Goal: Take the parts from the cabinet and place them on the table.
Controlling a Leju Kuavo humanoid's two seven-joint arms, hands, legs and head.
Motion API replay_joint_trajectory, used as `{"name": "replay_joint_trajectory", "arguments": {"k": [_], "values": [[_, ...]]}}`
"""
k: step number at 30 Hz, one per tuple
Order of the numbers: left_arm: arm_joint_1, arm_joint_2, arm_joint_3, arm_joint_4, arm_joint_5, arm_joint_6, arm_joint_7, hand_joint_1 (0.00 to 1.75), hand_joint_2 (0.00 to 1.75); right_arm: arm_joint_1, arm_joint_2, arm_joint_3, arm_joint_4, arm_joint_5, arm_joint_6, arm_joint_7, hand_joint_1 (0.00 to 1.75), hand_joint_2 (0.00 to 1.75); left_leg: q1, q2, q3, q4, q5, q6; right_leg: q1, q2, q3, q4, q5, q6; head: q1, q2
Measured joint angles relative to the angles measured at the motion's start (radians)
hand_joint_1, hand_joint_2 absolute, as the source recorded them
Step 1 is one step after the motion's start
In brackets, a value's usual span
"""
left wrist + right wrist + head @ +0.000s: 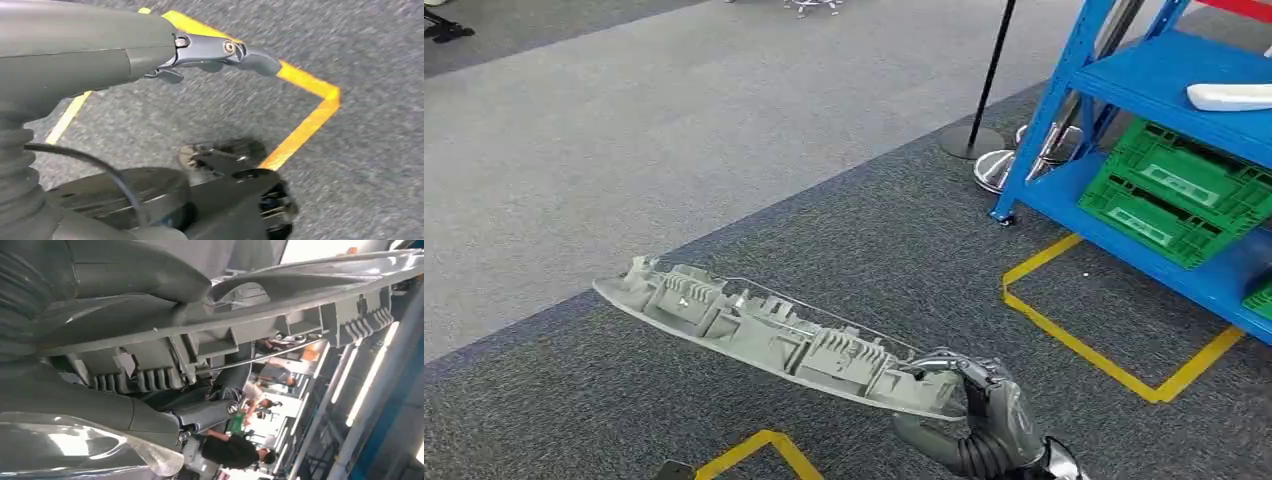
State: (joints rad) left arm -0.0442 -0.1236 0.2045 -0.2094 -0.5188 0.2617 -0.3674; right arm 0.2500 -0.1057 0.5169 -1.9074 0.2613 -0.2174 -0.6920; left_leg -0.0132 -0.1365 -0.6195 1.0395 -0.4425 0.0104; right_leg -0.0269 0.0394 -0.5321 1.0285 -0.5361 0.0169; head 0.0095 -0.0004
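Right hand (984, 415) grips a long grey part (764, 335) above dark carpet (844, 240) near blue shelving (1164, 90).

One long grey part (769, 335), three green crates (1174, 190), one white part (1229, 96)

This is an industrial workshop or test hall: grey carpet tiles (674, 150) marked with yellow floor tape (1114, 365), a blue steel shelving rack (1124, 90) holding green plastic crates (1174, 190), and a stanchion post (989, 80).
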Motion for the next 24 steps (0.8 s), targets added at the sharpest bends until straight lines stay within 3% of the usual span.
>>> {"name": "replay_joint_trajectory", "arguments": {"k": [1, 2, 3, 5, 6, 7, 9, 10, 11, 12, 15, 16, 17, 18, 20, 21, 22, 24], "values": [[0.003, 0.002, 0.0, 0.0, 0.0, 0.0, 0.0, 0.0, 1.75, -0.002, 0.001, 0.0, 0.0, 0.0, 0.0, 0.0, 1.75, 1.75, -0.003, 0.036, -0.005, 0.013, -0.016, -0.005, -0.001, -0.015, 0.003, -0.004, 0.003, -0.005, -0.002, 0.0], [0.002, 0.001, 0.0, 0.0, 0.0, 0.0, 0.0, 0.0, 1.75, -0.001, 0.003, 0.0, 0.0, 0.0, 0.0, 0.0, 1.75, 1.75, -0.002, 0.082, -0.023, 0.054, -0.045, -0.014, -0.001, -0.027, 0.004, -0.004, 0.004, -0.006, -0.016, 0.0], [-0.003, 0.001, 0.0, 0.0, 0.0, 0.0, 0.0, 0.0, 1.75, 0.0, 0.004, 0.0, 0.0, 0.0, 0.002, -0.001, 1.75, 1.75, 0.006, 0.109, -0.056, 0.127, -0.085, -0.024, 0.001, -0.043, 0.004, -0.004, 0.004, -0.007, -0.017, 0.0], [-0.006, 0.001, 0.0, 0.0, -0.003, 0.0, 0.0, 0.0, 1.75, 0.0, 0.004, 0.0, 0.0, 0.006, 0.005, 0.0, 1.75, 1.75, 0.015, 0.126, -0.113, 0.262, -0.139, -0.034, 0.003, -0.074, 0.003, -0.004, 0.003, -0.008, -0.018, 0.0], [-0.005, 0.0, 0.0, 0.0, -0.005, 0.0, 0.0, 0.0, 1.75, 0.0, 0.004, -0.001, 0.0, 0.01, 0.007, 0.0, 1.75, 1.75, 0.018, 0.128, -0.12, 0.282, -0.138, -0.036, 0.003, -0.087, 0.003, -0.004, 0.002, -0.009, -0.018, 0.0], [-0.004, 0.0, 0.0, 0.0, -0.006, 0.0, 0.0, 0.0, 1.75, 0.0, 0.005, 0.0, 0.0, 0.012, 0.01, 0.0, 1.75, 1.75, 0.021, 0.129, -0.109, 0.265, -0.118, -0.037, 0.003, -0.098, 0.003, -0.004, 0.001, -0.009, -0.018, 0.0], [-0.004, 0.0, 0.0, 0.0, -0.008, 0.002, 0.0, 0.0, 1.75, -0.001, 0.008, 0.0, 0.0, 0.016, 0.014, 0.0, 1.75, 1.75, 0.023, 0.14, -0.035, 0.128, -0.042, -0.033, 0.003, -0.12, 0.006, -0.004, -0.001, -0.006, -0.018, 0.0], [-0.006, 0.0, 0.0, 0.0, -0.008, 0.005, 0.0, 0.0, 1.75, -0.002, 0.01, 0.0, 0.0, 0.018, 0.016, 0.0, 1.75, 1.75, 0.019, 0.175, 0.016, 0.033, -0.006, -0.028, 0.003, -0.132, 0.009, -0.004, -0.003, -0.002, -0.018, 0.0], [-0.01, -0.001, 0.0, 0.0, -0.011, 0.005, 0.0, 0.0, 1.75, -0.001, 0.011, 0.0, 0.0, 0.02, 0.017, 0.0, 1.75, 1.75, 0.002, 0.226, 0.03, 0.005, -0.028, -0.023, 0.009, -0.141, 0.01, -0.006, -0.006, 0.004, -0.018, 0.0], [-0.014, -0.001, 0.0, 0.0, -0.015, 0.007, 0.0, 0.0, 1.75, -0.001, 0.011, -0.001, 0.0, 0.02, 0.017, -0.001, 1.75, 1.75, -0.001, 0.219, 0.027, -0.004, -0.025, -0.011, 0.011, -0.15, 0.008, -0.005, -0.006, 0.012, -0.019, 0.0], [-0.011, 0.0, 0.0, 0.0, -0.019, 0.01, 0.005, 0.0, 1.75, -0.004, 0.011, -0.001, 0.0, 0.024, 0.02, 0.0, 1.75, 1.75, -0.008, 0.182, 0.021, -0.012, -0.02, 0.011, 0.007, -0.187, 0.02, -0.015, -0.007, 0.032, -0.018, 0.0], [-0.007, -0.001, 0.0, 0.0, -0.02, 0.011, 0.006, 0.0, 1.75, -0.006, 0.011, -0.001, 0.0, 0.024, 0.021, 0.0, 1.75, 1.75, 0.0, 0.173, 0.028, -0.025, -0.012, 0.021, 0.002, -0.153, 0.011, -0.007, -0.02, 0.037, -0.016, 0.0], [-0.008, -0.001, 0.0, 0.0, -0.022, 0.013, 0.006, 0.0, 1.75, -0.004, 0.011, -0.001, 0.0, 0.026, 0.022, 0.0, 1.75, 1.75, 0.0, 0.162, 0.028, -0.026, -0.01, 0.028, 0.001, -0.096, -0.002, 0.03, -0.047, 0.033, -0.016, 0.0], [-0.012, -0.001, 0.0, 0.0, -0.024, 0.014, 0.006, 0.0, 1.75, -0.003, 0.011, -0.001, 0.0, 0.026, 0.022, -0.002, 1.75, 1.75, 0.0, 0.149, 0.025, -0.025, -0.008, 0.035, 0.002, -0.063, -0.037, 0.103, -0.086, 0.03, -0.011, 0.0], [-0.015, -0.004, 0.0, 0.0, -0.026, 0.015, 0.006, 0.0, 1.75, -0.002, 0.011, 0.0, 0.0, 0.029, 0.022, 0.0, 1.75, 1.75, -0.004, 0.121, 0.024, -0.024, -0.008, 0.042, 0.008, -0.042, -0.117, 0.26, -0.145, 0.029, -0.009, 0.0], [-0.014, -0.004, 0.0, 0.0, -0.027, 0.015, 0.006, 0.0, 1.75, -0.001, 0.011, 0.0, 0.0, 0.03, 0.022, 0.0, 1.75, 1.75, -0.006, 0.108, 0.024, -0.023, -0.008, 0.042, 0.009, -0.041, -0.14, 0.293, -0.143, 0.028, -0.008, 0.0], [-0.012, -0.004, 0.0, 0.0, -0.027, 0.015, 0.006, 0.0, 1.75, -0.001, 0.011, 0.0, 0.0, 0.03, 0.022, 0.0, 1.75, 1.75, -0.007, 0.093, 0.025, -0.023, -0.008, 0.042, 0.011, -0.04, -0.141, 0.281, -0.119, 0.026, -0.009, 0.0], [-0.011, -0.004, 0.0, 0.0, -0.029, 0.016, 0.007, 0.0, 1.75, -0.001, 0.011, 0.0, 0.0, 0.032, 0.022, 0.0, 1.75, 1.75, -0.008, 0.062, 0.027, -0.019, -0.008, 0.041, 0.012, -0.032, -0.085, 0.142, -0.024, 0.02, -0.009, 0.0]]}}
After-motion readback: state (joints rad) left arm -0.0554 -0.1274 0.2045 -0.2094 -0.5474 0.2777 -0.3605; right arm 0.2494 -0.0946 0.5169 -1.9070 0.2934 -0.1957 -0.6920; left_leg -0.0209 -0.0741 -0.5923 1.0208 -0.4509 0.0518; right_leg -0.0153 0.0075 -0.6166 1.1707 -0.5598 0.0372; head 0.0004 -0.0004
